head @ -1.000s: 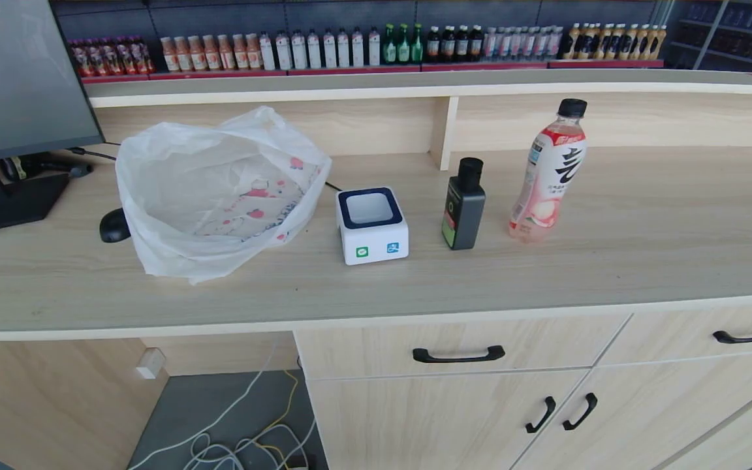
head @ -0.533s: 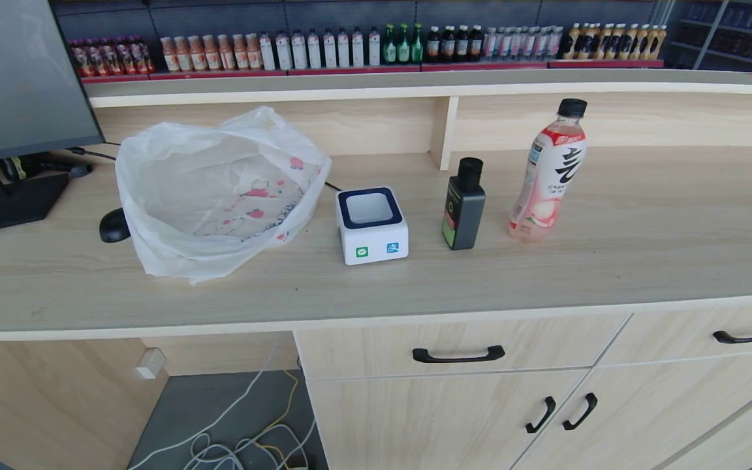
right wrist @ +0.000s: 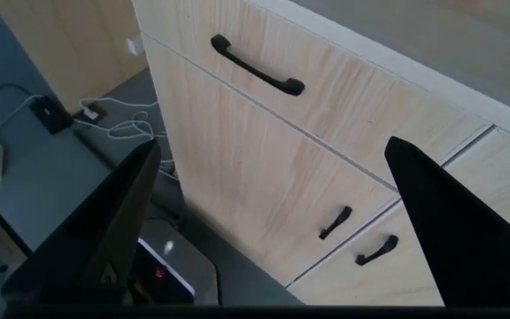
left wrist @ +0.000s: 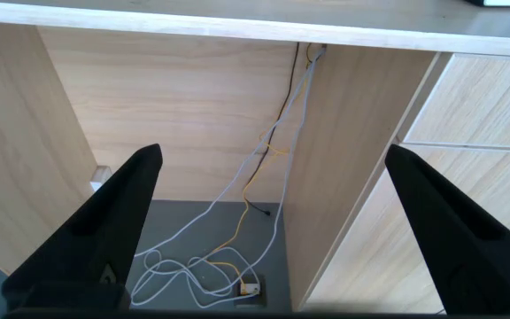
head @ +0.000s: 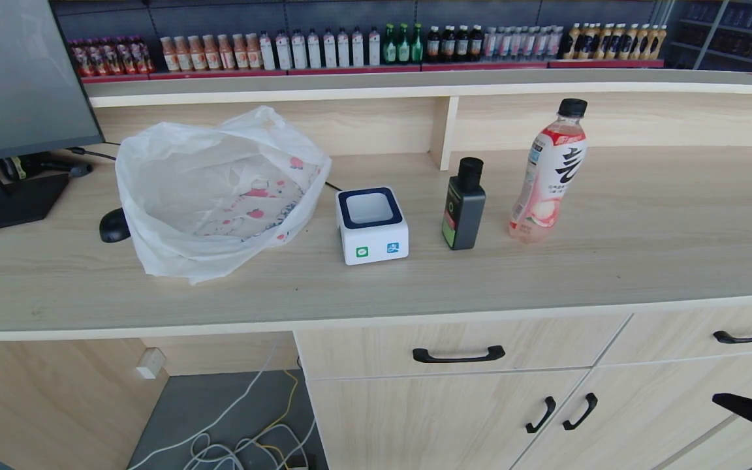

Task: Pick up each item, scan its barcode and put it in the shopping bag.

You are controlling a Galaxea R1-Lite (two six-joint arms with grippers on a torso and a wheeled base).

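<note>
On the counter [head: 611, 261], scanner [head: 371, 225] as reference:

- Shopping bag [head: 219, 196]: just left of the scanner, limp white plastic, mouth open and slumped, nothing visible inside.
- Black bottle [head: 464, 205]: just right of the scanner, upright.
- Pink drink bottle [head: 549, 173]: farther right, beyond the black bottle, upright, tall and narrow.
- Left gripper [left wrist: 273, 151]: below counter level, fingers spread wide, holding nothing.
- Right gripper [right wrist: 273, 146]: low in front of the drawers [head: 458, 355], right of the scanner, fingers spread wide, holding nothing.

Hazards, as judged:
- Both grippers sit under the counter's edge, so a steep rise could clip the lip or a drawer handle.
- The pink drink bottle looks top-heavy, and a glancing finger could topple it and set it rolling.
- The black bottle stands close to the scanner, so a wide approach may knock either one.
- The bag's soft rim may fold inward and catch an item, or the bag may slide when pushed.
- Barcode positions cannot be told, so a scan may fail.

Surface and room:
- Pale wood laminate, flat, with a raised ledge behind the scanner.
- Mouse [head: 114, 226] and monitor [head: 17, 72] lie far left, past the bag.
- Shelves [head: 376, 46] of bottled drinks stand behind.
- Loose cables [head: 232, 437] lie on the floor below.
</note>
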